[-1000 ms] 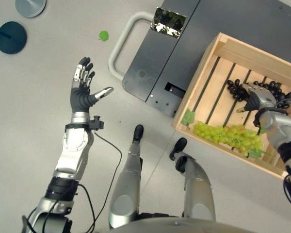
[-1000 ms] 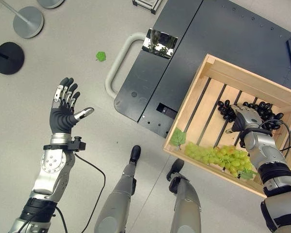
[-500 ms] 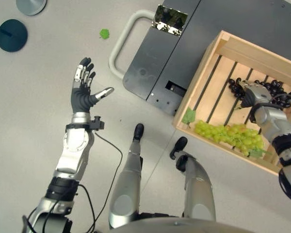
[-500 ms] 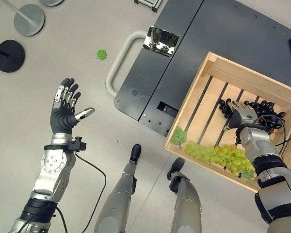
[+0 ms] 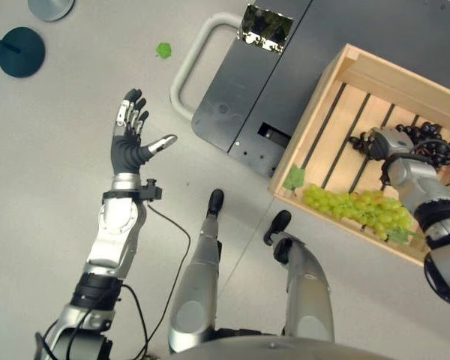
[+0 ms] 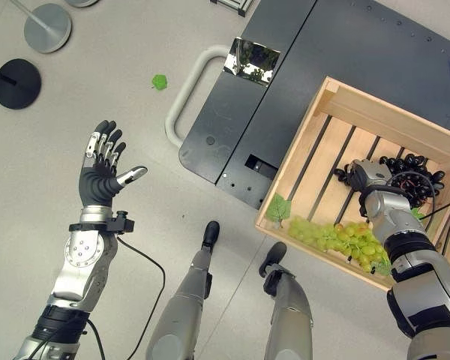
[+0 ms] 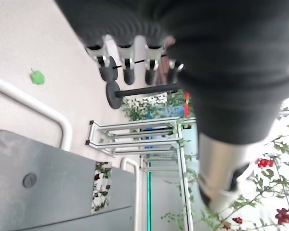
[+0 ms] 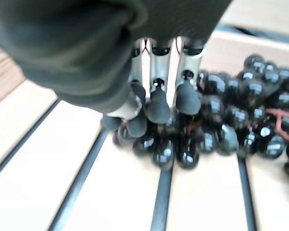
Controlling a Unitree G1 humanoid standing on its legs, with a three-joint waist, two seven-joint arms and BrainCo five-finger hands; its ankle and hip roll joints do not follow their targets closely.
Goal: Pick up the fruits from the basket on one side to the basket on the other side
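A bunch of dark grapes (image 5: 429, 139) lies at the far side of a slatted wooden crate (image 5: 315, 112). My right hand (image 5: 380, 142) sits on the left end of that bunch. In the right wrist view its fingers (image 8: 156, 103) and thumb curl down onto the dark grapes (image 8: 231, 125) and pinch them. A bunch of green grapes (image 5: 356, 208) lies along the crate's near wall, with a green leaf (image 5: 293, 178) at its left end. My left hand (image 5: 131, 139) is held up over the floor far to the left, fingers straight and empty.
The crate rests on a dark grey platform cart (image 5: 255, 82) with a pale looped handle (image 5: 184, 71). A small green leaf (image 5: 163, 50) lies on the floor. Two round stand bases (image 5: 21, 51) sit at the far left.
My right hand has stayed at the left end of the dark bunch, with its fingers closing on the grapes. The view has shifted slightly. The left hand is unmoved.
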